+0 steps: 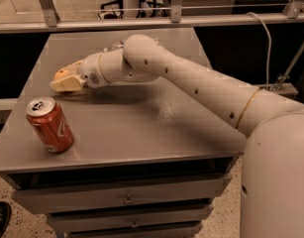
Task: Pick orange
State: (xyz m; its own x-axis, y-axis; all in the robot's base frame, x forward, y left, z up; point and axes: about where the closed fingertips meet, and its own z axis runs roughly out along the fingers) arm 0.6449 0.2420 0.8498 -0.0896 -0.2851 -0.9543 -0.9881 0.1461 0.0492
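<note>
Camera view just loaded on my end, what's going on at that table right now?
The robot's arm reaches across the grey metal table, its gripper at the far left side of the view, right against the small round orange fruit. Whether the fruit is gripped can't be told. The red soda can stands upright near the front left corner, apart from the gripper.
</note>
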